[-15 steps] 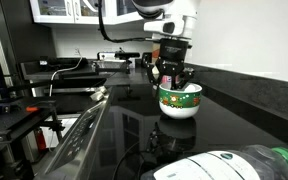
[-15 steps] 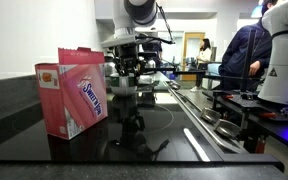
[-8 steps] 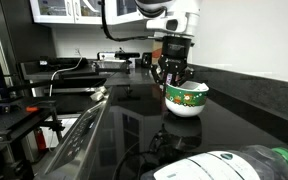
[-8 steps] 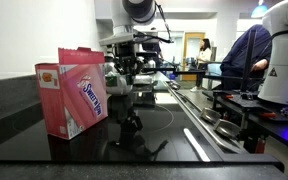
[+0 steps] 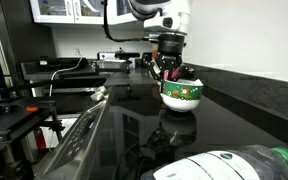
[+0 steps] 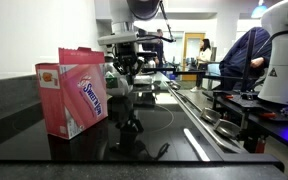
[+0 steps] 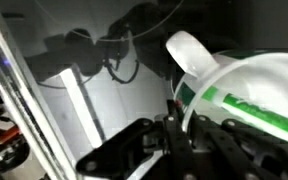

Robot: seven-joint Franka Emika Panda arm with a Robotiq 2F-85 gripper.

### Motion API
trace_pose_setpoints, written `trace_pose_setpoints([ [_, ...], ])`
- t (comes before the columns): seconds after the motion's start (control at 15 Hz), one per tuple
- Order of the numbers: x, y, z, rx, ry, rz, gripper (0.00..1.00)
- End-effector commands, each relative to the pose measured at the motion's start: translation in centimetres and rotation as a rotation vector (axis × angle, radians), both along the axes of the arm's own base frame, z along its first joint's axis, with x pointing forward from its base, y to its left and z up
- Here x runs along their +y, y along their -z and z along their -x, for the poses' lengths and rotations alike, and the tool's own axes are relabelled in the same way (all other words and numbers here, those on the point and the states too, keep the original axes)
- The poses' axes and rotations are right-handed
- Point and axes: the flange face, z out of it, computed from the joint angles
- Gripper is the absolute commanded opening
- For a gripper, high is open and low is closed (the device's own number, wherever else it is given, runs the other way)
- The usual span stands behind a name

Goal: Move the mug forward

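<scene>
The mug (image 5: 181, 93) is wide and bowl-shaped, with a green festive band and a white base. It hangs slightly tilted just above the glossy black counter (image 5: 134, 120). My gripper (image 5: 170, 70) comes down from above and is shut on the mug's rim. In an exterior view the mug (image 6: 118, 87) is almost fully in view beside the pink carton, with my gripper (image 6: 130, 68) above it. In the wrist view the mug's white wall and green band (image 7: 246, 85) fill the right side, and my fingers (image 7: 174, 130) clamp its edge.
A pink carton (image 6: 72, 92) stands on the counter near the mug. A white plastic bottle with a green cap (image 5: 234, 165) lies at the counter's near edge. People and another robot (image 6: 284, 45) are in the background, with racks of equipment (image 5: 14, 100) beside the counter.
My gripper has shifted sideways and risen a little with the mug in it. The mug now sits slightly higher and more tilted than a second ago.
</scene>
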Motion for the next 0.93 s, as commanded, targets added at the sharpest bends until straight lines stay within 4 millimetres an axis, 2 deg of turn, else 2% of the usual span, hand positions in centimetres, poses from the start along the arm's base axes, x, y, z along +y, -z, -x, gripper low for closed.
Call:
trace_pose_setpoints([
  [0.0, 2.8, -2.6, 2.4, -0.074, -0.018, 0.083, 0.03],
  [0.4, 7.7, -4.4, 7.6, -0.148, -0.053, 0.095, 0.03],
  [0.6, 8.5, -4.3, 10.3, -0.190, -0.074, 0.026, 0.03],
  [0.87, 8.4, -3.4, 12.5, -0.194, -0.064, 0.007, 0.03],
])
